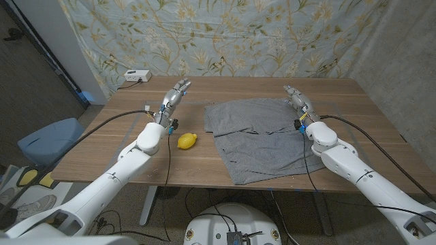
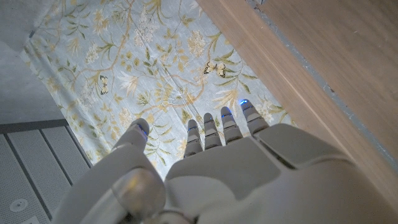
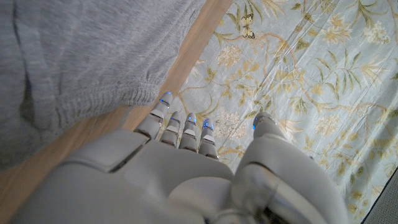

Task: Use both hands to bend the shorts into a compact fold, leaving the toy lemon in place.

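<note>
Your 2 hands are both empty, fingers extended and a little apart. The left hand [image 1: 176,93] hovers over bare wood beyond the lemon [image 1: 187,141], well apart from the shorts [image 1: 262,138]. The right hand [image 1: 296,99] sits just beside the shorts' far right corner, near the elastic waistband [image 3: 93,106].

The shorts lie spread flat in the middle of the table [image 1: 102,146], one leg reaching almost to the near edge. The lemon rests just beside their left side, apart from the cloth.

Your main risk is that lemon. If your left hand crosses low toward the cloth, its forearm or cable [image 1: 168,160] could likely nudge it and roll it. A fold swung leftward could also sweep over it.

The cloth looks thin and limp, so a shallow pinch may catch only 1 layer or slip. Uneven lifting between the hands would probably skew the fold. Dragging could pull the near leg off the edge.

The surface is smooth wood. A floral curtain [image 1: 225,34] hangs behind, and a white box [image 1: 137,75] sits on the far left corner.
</note>
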Controlling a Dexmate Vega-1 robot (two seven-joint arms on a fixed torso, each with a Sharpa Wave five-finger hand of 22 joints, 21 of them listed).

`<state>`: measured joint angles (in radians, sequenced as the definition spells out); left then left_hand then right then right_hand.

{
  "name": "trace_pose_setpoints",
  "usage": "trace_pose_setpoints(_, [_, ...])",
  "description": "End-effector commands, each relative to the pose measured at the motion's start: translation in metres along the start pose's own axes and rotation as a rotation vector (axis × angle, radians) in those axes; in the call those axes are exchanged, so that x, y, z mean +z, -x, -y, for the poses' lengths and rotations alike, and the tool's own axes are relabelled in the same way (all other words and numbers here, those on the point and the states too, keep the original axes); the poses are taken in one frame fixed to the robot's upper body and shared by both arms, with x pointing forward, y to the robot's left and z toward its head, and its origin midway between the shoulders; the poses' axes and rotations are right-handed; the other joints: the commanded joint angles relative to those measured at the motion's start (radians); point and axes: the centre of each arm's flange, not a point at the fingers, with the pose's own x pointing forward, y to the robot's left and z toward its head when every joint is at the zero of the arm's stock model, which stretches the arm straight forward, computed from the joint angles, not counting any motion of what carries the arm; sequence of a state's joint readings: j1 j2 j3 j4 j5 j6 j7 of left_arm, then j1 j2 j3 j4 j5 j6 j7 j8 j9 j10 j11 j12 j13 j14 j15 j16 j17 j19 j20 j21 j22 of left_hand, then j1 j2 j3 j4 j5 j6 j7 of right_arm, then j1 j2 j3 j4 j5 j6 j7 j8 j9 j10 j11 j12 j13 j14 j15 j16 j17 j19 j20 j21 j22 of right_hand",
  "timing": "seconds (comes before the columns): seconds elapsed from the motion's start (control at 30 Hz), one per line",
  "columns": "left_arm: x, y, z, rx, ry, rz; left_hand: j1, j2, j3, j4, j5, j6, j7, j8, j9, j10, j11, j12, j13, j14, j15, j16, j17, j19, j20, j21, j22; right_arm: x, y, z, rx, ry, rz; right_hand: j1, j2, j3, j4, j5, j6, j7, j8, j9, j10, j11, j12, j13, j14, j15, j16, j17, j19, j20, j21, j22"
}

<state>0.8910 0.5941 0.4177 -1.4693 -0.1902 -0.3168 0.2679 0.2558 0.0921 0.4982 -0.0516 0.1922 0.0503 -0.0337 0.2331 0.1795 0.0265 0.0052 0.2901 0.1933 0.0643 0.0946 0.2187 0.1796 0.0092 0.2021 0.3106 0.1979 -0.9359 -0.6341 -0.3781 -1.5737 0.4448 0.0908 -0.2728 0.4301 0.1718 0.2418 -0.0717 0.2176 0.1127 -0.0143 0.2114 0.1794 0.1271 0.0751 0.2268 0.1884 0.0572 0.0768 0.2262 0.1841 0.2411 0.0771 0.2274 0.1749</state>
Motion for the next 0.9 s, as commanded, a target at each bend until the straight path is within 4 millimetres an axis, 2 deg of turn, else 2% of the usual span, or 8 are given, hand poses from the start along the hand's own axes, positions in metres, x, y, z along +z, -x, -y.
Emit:
trace_pose_setpoints(0.03, [0.026,0.012,0.017,-0.087,-0.186,0.066,0.009,-0.001,0.003,-0.008,-0.003,0.012,-0.001,0.001,0.002,0.013,-0.001,-0.001,0.002,0.007,0.000,0.003,0.002,0.004,0.002,0.006,0.006,0.002,0.022,0.007,-0.046,0.152,-0.066,0.014,0.004,0.010,0.003,-0.006,0.007,-0.002,0.003,0.004,0.005,-0.003,0.003,0.004,0.000,0.002,0.000,0.004,-0.002,0.005,-0.005,0.001])
trace_pose_setpoints(0.4, [0.042,0.021,0.035,-0.183,-0.348,0.120,0.014,-0.002,0.004,-0.014,-0.005,0.013,-0.002,-0.003,0.002,0.007,-0.007,-0.006,0.002,0.001,-0.002,-0.003,0.002,0.003,0.004,0.005,0.006,0.005,0.050,0.012,-0.084,0.237,-0.101,0.018,0.005,0.018,0.002,-0.011,0.011,-0.004,0.001,0.004,0.008,-0.003,0.001,0.005,0.000,-0.001,-0.003,0.006,-0.004,0.004,-0.008,0.001])
trace_pose_setpoints(0.9, [0.055,0.029,0.049,-0.255,-0.456,0.179,0.023,-0.007,0.004,-0.026,-0.007,0.023,-0.004,-0.007,0.003,0.013,-0.015,-0.010,0.002,0.002,-0.011,-0.008,0.002,0.000,0.006,0.002,0.007,0.009,0.079,0.016,-0.119,0.339,-0.153,0.032,0.002,0.032,-0.007,-0.017,0.019,-0.006,-0.001,0.005,0.017,-0.008,-0.001,0.005,0.008,-0.004,-0.006,0.005,-0.002,0.005,-0.011,0.002])
